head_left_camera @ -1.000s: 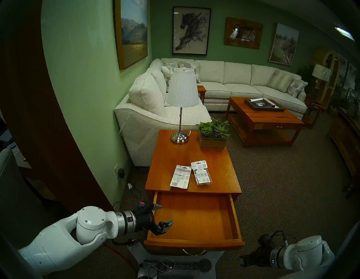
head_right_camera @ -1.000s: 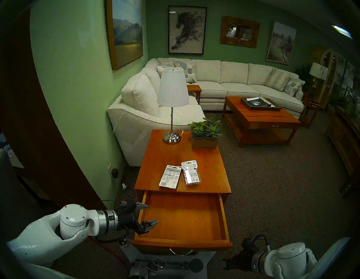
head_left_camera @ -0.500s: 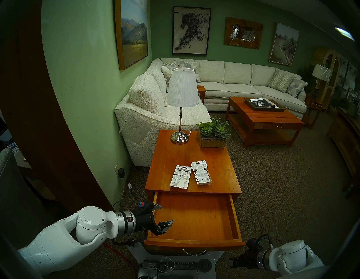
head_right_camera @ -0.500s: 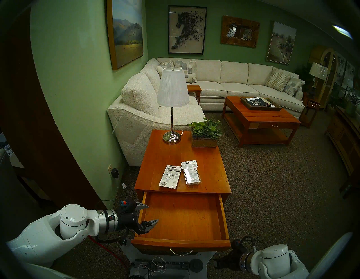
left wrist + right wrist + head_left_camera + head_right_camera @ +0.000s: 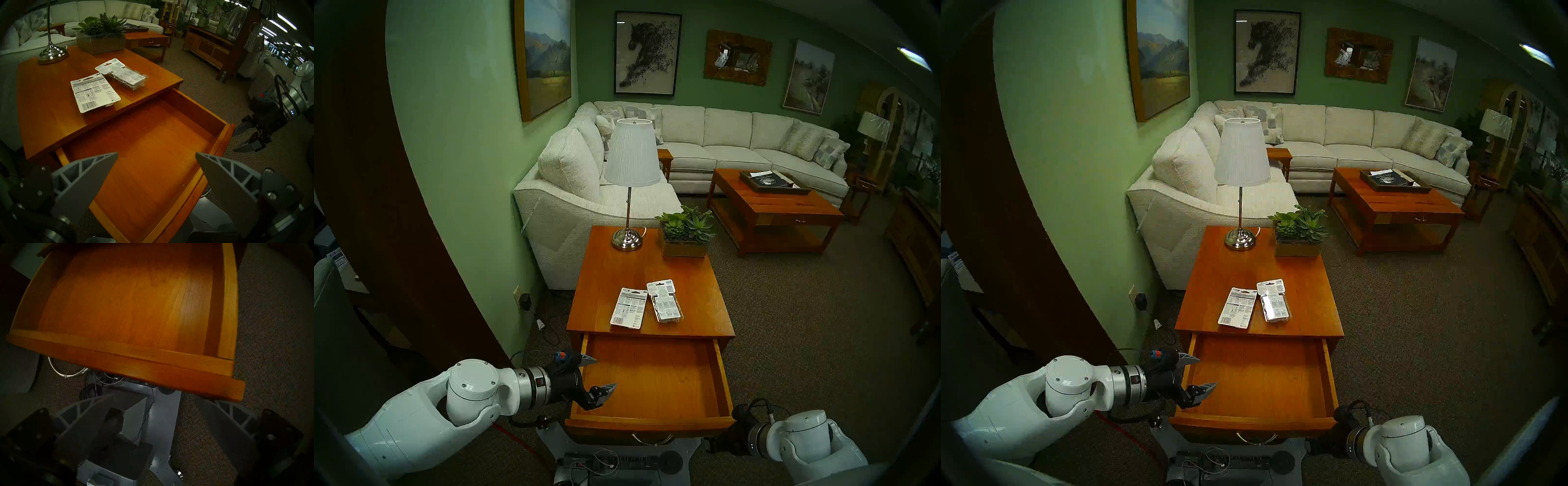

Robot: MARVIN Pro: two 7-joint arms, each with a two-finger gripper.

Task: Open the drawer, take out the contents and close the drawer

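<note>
Drawer [image 5: 653,376] stands pulled out, bare inside; card [image 5: 629,307] and blister [image 5: 665,302] lie on counter [image 5: 697,298]. Left tool [image 5: 599,375] spread above its left side; right tool [image 5: 242,139] spread, seemingly just beside its front corner.

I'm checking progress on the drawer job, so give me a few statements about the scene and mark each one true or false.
1. The drawer is pulled out and has nothing in it. True.
2. The two packs lie inside the drawer. False: the card and the blister pack lie side by side on the tabletop.
3. The left gripper holds a pack. False: its fingers are apart with nothing between them.
4. The right gripper is open, near the drawer's front right corner. True.
5. A lamp and a planter stand at the far end of the tabletop. True.
</note>
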